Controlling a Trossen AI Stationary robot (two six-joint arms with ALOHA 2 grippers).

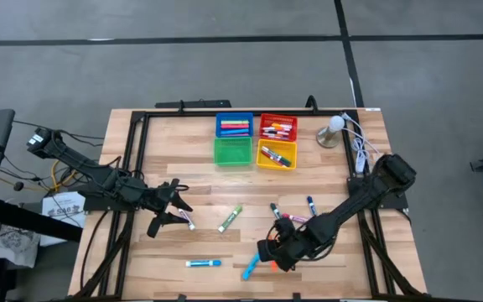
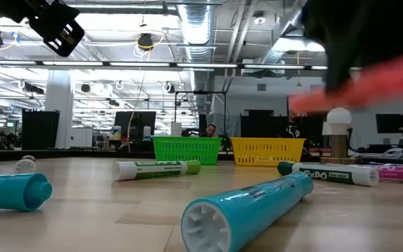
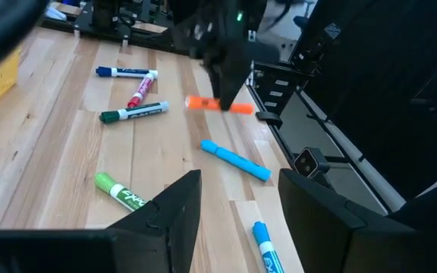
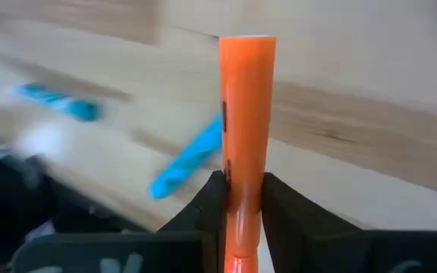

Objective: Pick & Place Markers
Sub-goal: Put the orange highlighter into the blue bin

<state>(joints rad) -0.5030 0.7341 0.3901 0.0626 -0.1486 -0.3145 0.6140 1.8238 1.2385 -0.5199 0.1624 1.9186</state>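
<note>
Right gripper (image 4: 243,199) pinches slim orange plastic marker (image 4: 246,129) above wooden table (image 1: 183,159), beside light-blue marker (image 1: 250,268); left gripper (image 1: 174,210), fingers spread, hovers empty near green-capped marker (image 1: 231,218).

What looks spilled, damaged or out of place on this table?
Nothing looks damaged or spilled. Loose markers, such as the green marker and light blue marker, lie scattered across the table, as sorting would leave them. The right gripper is clamped on an orange marker; the left gripper is open.
</note>
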